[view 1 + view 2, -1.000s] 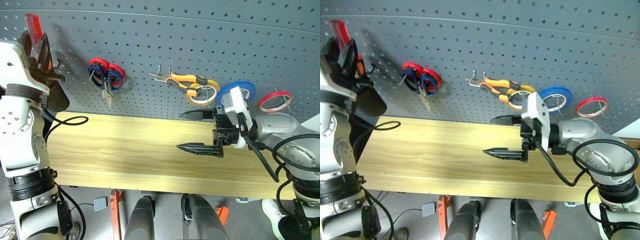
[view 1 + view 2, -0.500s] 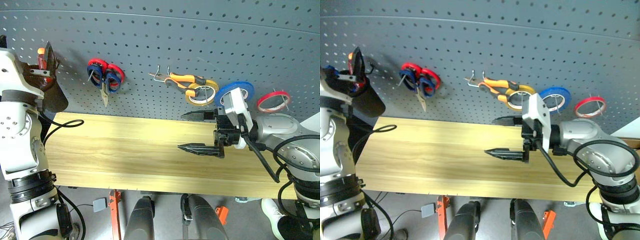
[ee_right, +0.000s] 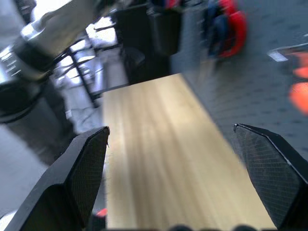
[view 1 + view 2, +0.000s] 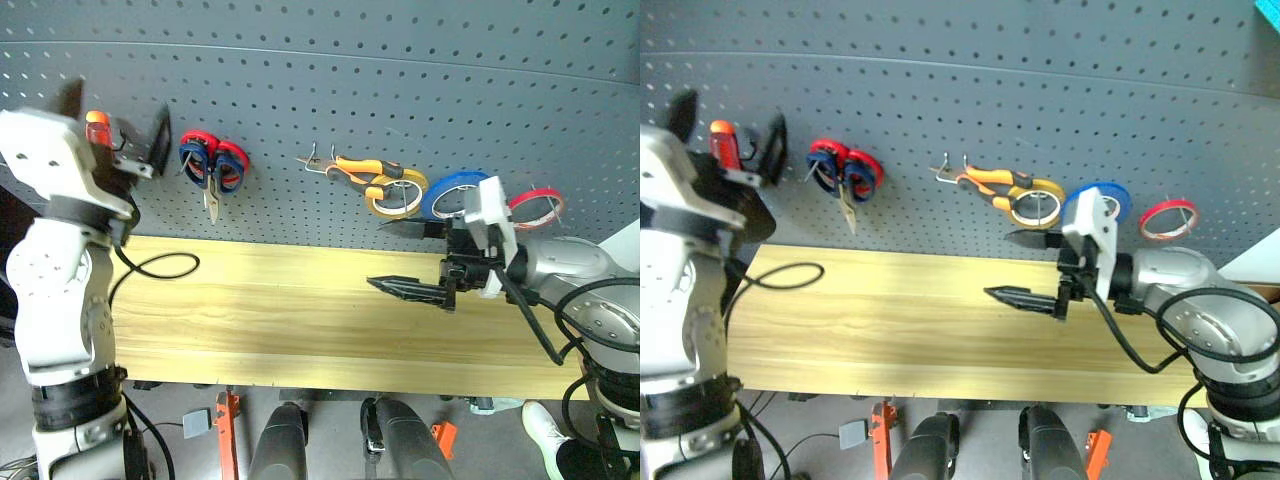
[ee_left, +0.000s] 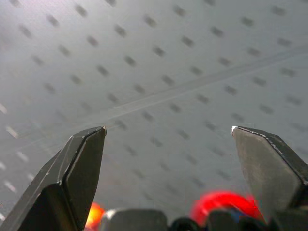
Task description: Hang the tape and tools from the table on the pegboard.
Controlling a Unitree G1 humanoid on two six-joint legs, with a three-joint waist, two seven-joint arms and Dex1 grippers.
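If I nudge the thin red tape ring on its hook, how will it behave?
The red tape ring is a narrow hoop on one hook of the pegboard, so it would probably swing freely. It looks light, so a small push could lift it off. Being round, it would likely roll if it fell on the table.

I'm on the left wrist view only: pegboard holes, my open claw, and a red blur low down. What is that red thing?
Observer: That's the scissors, hanging on the pegboard just beside your left claw.
Operator: And the orange glow next to it?
Observer: The screwdriver handle, standing beside the claw's left finger. I can't tell whether it sits on a hook.
Operator: Where's my other arm?
Observer: The right claw is open over the table, holding nothing.
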